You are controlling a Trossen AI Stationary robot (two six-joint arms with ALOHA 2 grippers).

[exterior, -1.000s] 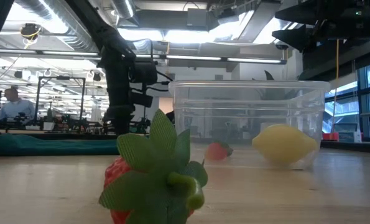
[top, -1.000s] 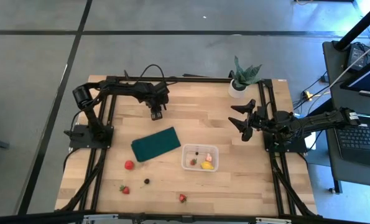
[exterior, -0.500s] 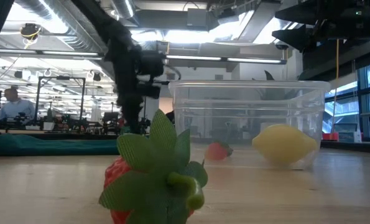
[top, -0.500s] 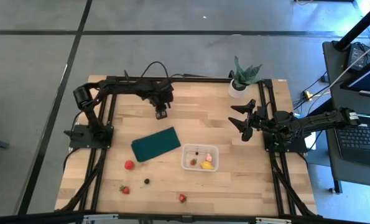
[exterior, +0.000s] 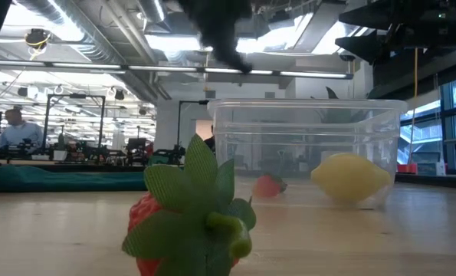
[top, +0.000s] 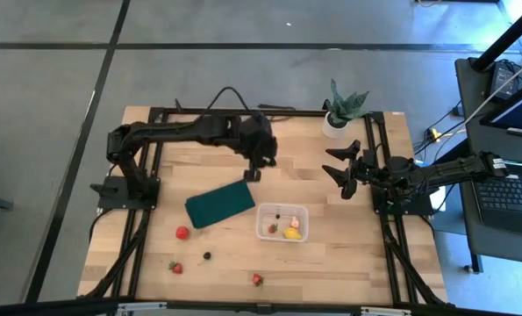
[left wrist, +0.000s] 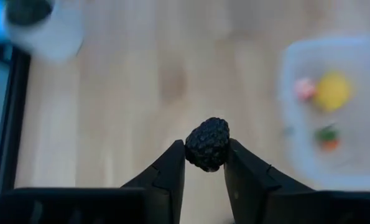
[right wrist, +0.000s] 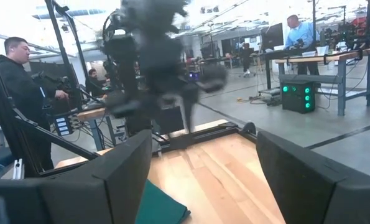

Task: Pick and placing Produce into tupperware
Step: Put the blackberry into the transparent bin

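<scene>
High view: tupperware (top: pixel 282 221) holds lemon (top: pixel 291 233), strawberry (top: pixel 273 228), possibly berries.

The tub (top: pixel 282 222) is open on top. Bare wood lies around it. The green pad (top: pixel 220 203) sits just beside.

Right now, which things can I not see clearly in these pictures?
- Left gripper: a smear in the low view and the right wrist view, from motion.
- Tupperware: blurred in the left wrist view, its contents only colour spots.
- Blackberry in the left gripper: invisible from above, hidden by the gripper.
- Strawberry: body cut by the low view's bottom edge.
</scene>
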